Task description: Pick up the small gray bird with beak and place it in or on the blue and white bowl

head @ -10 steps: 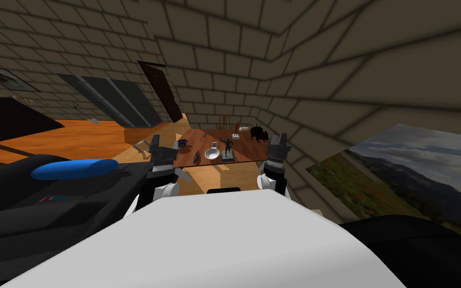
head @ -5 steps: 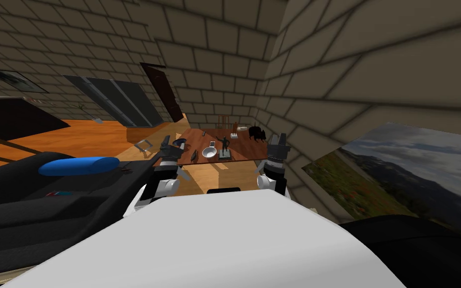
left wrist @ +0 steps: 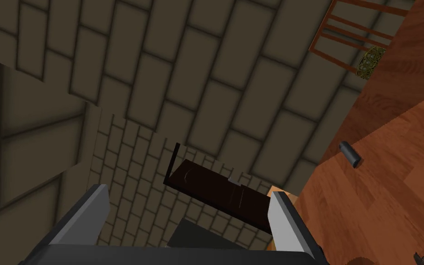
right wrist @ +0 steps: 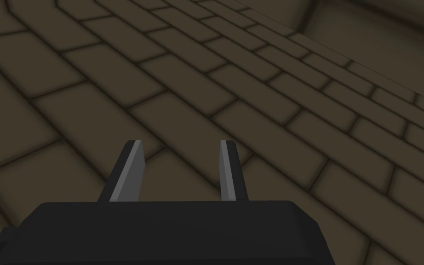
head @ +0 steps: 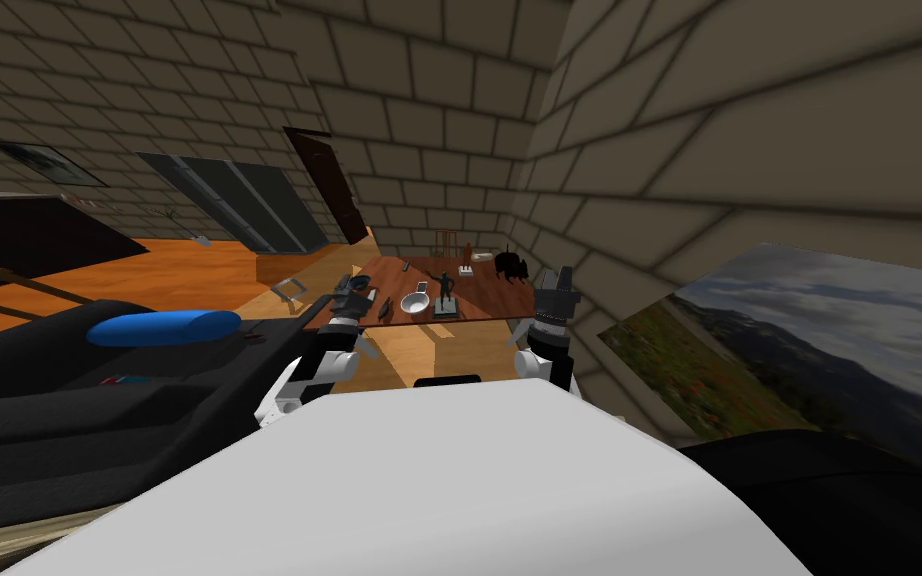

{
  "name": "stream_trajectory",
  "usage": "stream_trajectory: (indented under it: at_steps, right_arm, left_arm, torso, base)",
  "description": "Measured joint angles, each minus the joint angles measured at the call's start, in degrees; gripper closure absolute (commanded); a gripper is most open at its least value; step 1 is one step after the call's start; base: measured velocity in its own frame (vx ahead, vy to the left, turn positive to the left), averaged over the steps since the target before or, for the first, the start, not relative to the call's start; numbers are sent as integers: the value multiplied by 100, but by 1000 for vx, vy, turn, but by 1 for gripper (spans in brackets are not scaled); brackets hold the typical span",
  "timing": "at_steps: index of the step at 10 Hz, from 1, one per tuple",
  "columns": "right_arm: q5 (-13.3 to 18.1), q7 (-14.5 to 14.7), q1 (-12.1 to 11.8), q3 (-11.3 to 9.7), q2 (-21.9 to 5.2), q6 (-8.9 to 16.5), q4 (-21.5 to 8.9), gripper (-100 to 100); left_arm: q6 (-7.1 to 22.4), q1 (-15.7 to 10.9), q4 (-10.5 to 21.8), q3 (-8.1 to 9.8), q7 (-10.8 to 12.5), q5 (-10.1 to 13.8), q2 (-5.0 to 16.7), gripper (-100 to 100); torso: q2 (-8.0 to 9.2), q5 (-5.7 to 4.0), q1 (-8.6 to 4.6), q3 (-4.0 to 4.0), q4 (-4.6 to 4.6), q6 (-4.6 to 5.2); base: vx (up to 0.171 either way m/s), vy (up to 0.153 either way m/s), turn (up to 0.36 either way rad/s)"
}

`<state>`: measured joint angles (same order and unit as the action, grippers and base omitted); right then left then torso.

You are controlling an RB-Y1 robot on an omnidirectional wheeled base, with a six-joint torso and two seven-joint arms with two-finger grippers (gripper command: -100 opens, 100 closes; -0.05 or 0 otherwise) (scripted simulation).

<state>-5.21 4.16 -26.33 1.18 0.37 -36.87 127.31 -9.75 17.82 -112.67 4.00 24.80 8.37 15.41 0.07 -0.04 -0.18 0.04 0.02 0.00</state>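
Note:
A small dark grey bird (head: 386, 309) stands near the front edge of the brown wooden table (head: 479, 295). Just to its right sits a pale round bowl (head: 414, 303). A darker bluish bowl (head: 360, 287) lies at the table's left edge, partly hidden by my left gripper (head: 347, 293). That gripper hovers at the table's near left corner, left of the bird, and its fingers stand wide open and empty in the left wrist view (left wrist: 188, 207). My right gripper (head: 556, 284) is held up by the table's right side, open (right wrist: 179, 170) and empty.
Also on the table are a dark figurine on a base (head: 444, 292), a black animal figure (head: 509, 265) and a small dark cylinder (left wrist: 350, 154). A chair (head: 447, 242) stands behind it. A black sofa with a blue cushion (head: 164, 327) is on my left, with a brick wall close on the right.
My left arm has stretched forward to the table's near left corner. The whole head view has shifted, so I have moved too. The right arm has kept its pose.

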Motion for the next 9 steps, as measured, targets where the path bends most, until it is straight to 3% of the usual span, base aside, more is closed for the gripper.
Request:
stream_trajectory:
  at_steps: [9]
  right_arm:
    - [0,0,0,0,0,0,0,0]
  left_arm:
    - [1263,-857,1039,48,1168,141,438,-100]
  torso:
    - [-7,0,1,-4,-1,0]
  base:
    - [-11,-55,15]
